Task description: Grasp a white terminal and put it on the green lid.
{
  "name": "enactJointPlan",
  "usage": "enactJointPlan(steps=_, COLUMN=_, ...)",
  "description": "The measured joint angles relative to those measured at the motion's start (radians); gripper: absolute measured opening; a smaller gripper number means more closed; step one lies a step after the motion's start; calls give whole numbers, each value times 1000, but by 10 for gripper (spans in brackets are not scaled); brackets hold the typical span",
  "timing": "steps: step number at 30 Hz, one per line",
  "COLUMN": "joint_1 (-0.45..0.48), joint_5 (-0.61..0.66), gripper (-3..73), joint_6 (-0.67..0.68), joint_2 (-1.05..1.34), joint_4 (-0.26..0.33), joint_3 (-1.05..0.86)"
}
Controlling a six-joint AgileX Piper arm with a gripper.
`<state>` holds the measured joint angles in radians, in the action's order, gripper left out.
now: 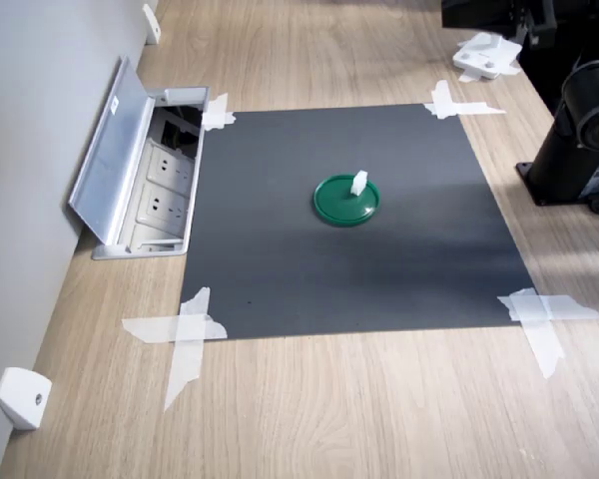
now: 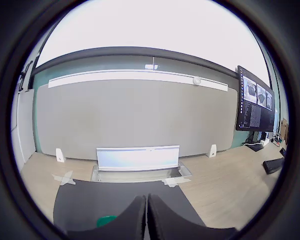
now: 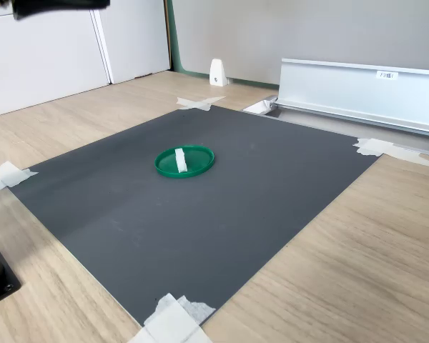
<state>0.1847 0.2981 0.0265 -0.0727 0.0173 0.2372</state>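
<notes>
White block: the small white terminal [image 1: 359, 182] stands on the green lid [image 1: 337, 205] in both exterior views.
Green lid: it lies flat near the middle of the black mat [image 1: 280, 259]. Only a small bit of it shows in the wrist view.
Mat: white tape [image 1: 185, 334] holds its corners to the wooden table [image 1: 379, 409].
Gripper: the gripper [image 2: 146, 217] shows in the wrist view. Its two dark fingers [image 2: 132, 220] are pressed together with nothing between them. It is up above the mat, away from the lid.
Socket box: it sits open just beside the mat, at the first exterior view's left [image 1: 155, 190].
Wall: a white bracket [image 1: 22, 397] sits at its foot.
</notes>
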Motion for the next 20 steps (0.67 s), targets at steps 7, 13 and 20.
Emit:
enactJointPlan(steps=7, joint_1=0, joint_5=-2, gripper=-7, joint_6=-16, joint_2=83, joint_4=1, joint_3=-132)
enactJointPlan(steps=13, joint_1=0, joint_5=61, gripper=-7, joint_6=-16, joint_2=83, joint_4=1, joint_3=-147)
enactJointPlan(steps=20, joint_1=0, joint_5=86, gripper=-8, joint_6=-16, joint_2=83, joint_4=1, joint_3=-147)
